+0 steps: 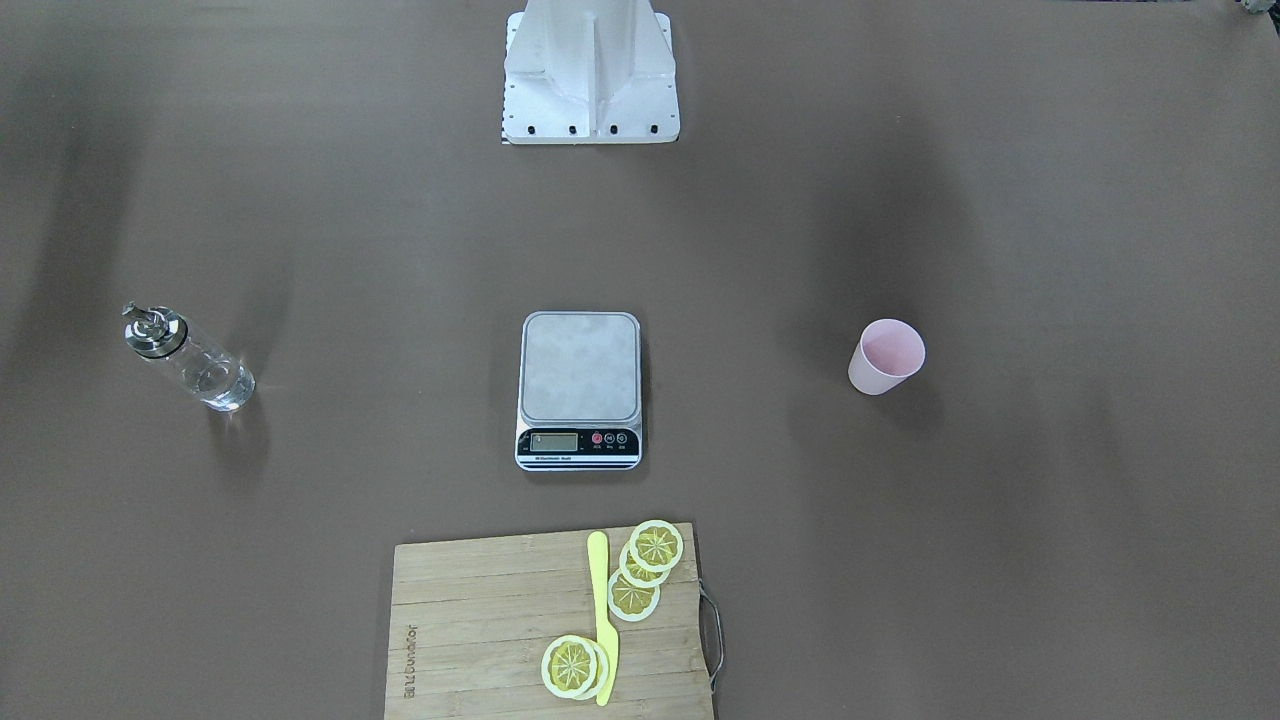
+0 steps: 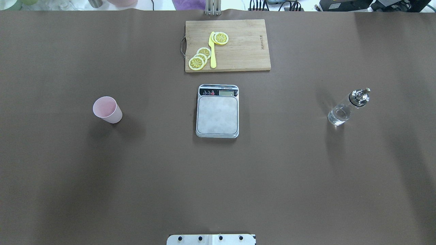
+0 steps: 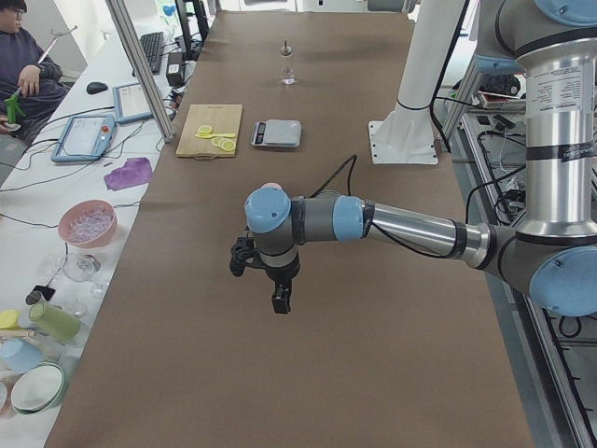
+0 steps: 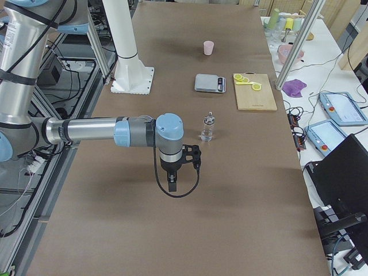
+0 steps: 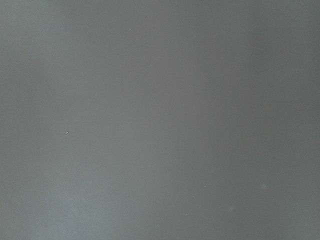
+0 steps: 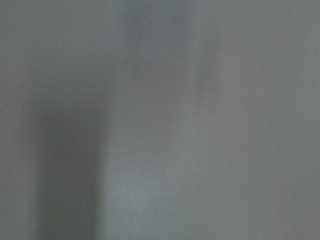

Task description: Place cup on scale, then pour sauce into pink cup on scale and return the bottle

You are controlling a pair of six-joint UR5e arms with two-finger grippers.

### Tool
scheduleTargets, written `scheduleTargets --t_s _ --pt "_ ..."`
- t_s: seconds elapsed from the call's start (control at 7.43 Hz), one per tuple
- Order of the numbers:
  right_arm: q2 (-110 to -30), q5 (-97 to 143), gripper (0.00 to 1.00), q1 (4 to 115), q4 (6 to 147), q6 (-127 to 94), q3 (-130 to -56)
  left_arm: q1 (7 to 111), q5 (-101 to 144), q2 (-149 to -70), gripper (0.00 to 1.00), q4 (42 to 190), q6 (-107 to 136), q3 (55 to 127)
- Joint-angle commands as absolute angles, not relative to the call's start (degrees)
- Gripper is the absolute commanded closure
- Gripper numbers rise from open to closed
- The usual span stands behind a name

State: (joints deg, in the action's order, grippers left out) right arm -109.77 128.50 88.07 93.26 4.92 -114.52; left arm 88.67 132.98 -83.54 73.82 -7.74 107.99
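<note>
The pale pink cup [image 2: 108,109] stands upright on the brown table, to the left of the scale [image 2: 217,111]; it also shows in the front view [image 1: 885,356]. The scale's steel platform is bare. The clear glass bottle [image 2: 347,107] with its silver pourer cap stands upright to the scale's right. My left gripper [image 3: 278,299] shows only in the left side view, hanging above the table near the cup; I cannot tell whether it is open or shut. My right gripper [image 4: 171,183] shows only in the right side view, short of the bottle [image 4: 207,127]; again I cannot tell. Both wrist views show only blurred grey.
A wooden cutting board [image 2: 245,51] with lemon slices and a yellow knife [image 2: 212,51] lies beyond the scale. The white robot base [image 1: 590,70] stands at the table's near edge. A person [image 3: 19,65] sits past the table's far side, among bowls and tablets.
</note>
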Motion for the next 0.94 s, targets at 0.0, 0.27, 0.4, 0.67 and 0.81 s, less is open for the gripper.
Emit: scheduleTargets --t_s 0.0,0.27,0.4,0.67,0.81 --pt "-109.9 128.5 0.0 88.1 93.2 4.9 -114.6 88.8 133.4 -83.5 0.02 73.9 -7.8 108.5" --pt "-109.3 127.9 0.0 88.2 92.9 4.9 -114.7 88.6 132.9 -84.5 0.02 73.9 -7.7 108.9" --pt "-108.6 128.1 0.0 88.1 92.8 4.9 -114.9 88.6 132.8 -85.0 0.02 73.9 -7.7 109.9" --pt "-108.5 128.5 0.0 88.1 92.7 4.9 -116.5 88.6 132.8 -86.2 0.02 74.0 -7.6 109.3" --pt "-107.7 128.1 0.0 88.1 92.6 4.8 -119.1 88.6 132.9 -86.7 0.02 73.9 -7.2 109.2"
